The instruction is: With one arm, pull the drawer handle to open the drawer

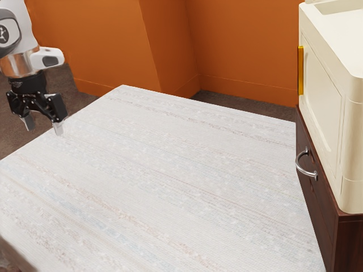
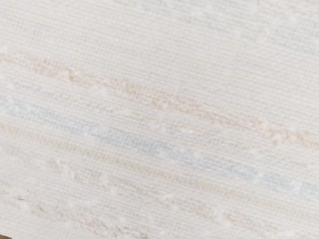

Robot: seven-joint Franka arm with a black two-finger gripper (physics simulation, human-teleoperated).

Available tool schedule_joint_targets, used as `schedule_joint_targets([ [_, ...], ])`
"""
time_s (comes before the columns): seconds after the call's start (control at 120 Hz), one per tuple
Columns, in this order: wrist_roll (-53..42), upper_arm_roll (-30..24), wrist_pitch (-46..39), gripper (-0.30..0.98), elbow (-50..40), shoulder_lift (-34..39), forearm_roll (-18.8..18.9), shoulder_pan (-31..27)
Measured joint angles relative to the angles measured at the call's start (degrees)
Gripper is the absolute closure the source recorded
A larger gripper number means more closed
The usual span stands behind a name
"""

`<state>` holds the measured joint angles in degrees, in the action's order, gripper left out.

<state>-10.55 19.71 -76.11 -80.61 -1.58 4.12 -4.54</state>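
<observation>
At the exterior view's left, the tool (image 1: 44, 127) was spread wide, with nothing gripped; at that view's right, the curved metal handle (image 1: 305, 171) was mounted on the brown drawer (image 1: 313, 190); it was judged stiff and slick, best clasped at mid-bow.

Tabletop (image 1: 170, 170) is showing off-white with pinkish, pale-blue, tan stripes; wall (image 1: 108, 39) is showing orange; drawer front (image 1: 321, 207), dark brown; handle (image 1: 304, 171) is gleaming silver.
</observation>
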Motion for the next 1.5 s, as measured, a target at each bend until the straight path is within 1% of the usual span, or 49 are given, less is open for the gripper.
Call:
schedule_joint_targets([
  [0.1, -1.37, 0.02, -3.33, 0.0, -0.08, 0.09, 0.06, -4.5],
  [0.192, -2.48, 0.07, -5.08, 0.0, 0.02, 0.55, -0.47, -5.88],
  [0.233, -3.0, -0.4, -5.04, 0.0, 4.0, 2.77, -1.17, -5.81],
  [0.292, -3.62, -2.0, -4.98, 0.0, 10.12, 4.68, -3.88, -5.69],
  [0.317, -3.82, -2.6, -4.96, 0.0, 11.27, 4.81, -5.3, -4.1],
  [0.367, -4.14, -3.14, -4.92, 0.0, 10.96, 3.51, -8.31, 1.41],
  [0.4, -4.65, -3.84, -5.0, 0.0, 11.4, 2.31, -8.82, 5.03],
  [0.492, -8.68, -8.37, -6.35, 0.0, 10.77, 1.08, -5.64, 13.0],
  [0.6, -15.52, -9.49, -7.93, 0.0, 8.95, -0.61, -2.78, 24.29],
  [0.658, -19.46, -9.43, -7.81, 0.0, 8.06, -0.68, -1.91, 27.2],
  [0.717, -24.45, -9.87, -8.06, 0.0, 8.3, -1.15, -1.04, 26.23],
  [0.8, -32.41, -10.23, -11.11, 0.0, 4.65, -1.22, 1.38, 20.74],
  [0.925, -43.48, -10.24, -19.54, 0.0, -2.78, -0.62, 3.77, 12.97],
  [0.992, -48.89, -10.14, -24.39, 0.0, -7.01, -0.5, 4.32, 10.82],
  [1.05, -53.18, -10.11, -28.38, 0.0, -9.91, -0.47, 4.62, 10.07],
  [1.15, -59.64, -10.1, -34.85, 0.0, -13.43, -0.46, 4.91, 11.06],
  [1.267, -66.28, -10.12, -40.64, 0.0, -15.63, -0.46, 5.1, 14.91],
  [1.5, -76.23, -9.97, -46.24, 0.0, -17.32, 0.05, 4.81, 24.13],
])
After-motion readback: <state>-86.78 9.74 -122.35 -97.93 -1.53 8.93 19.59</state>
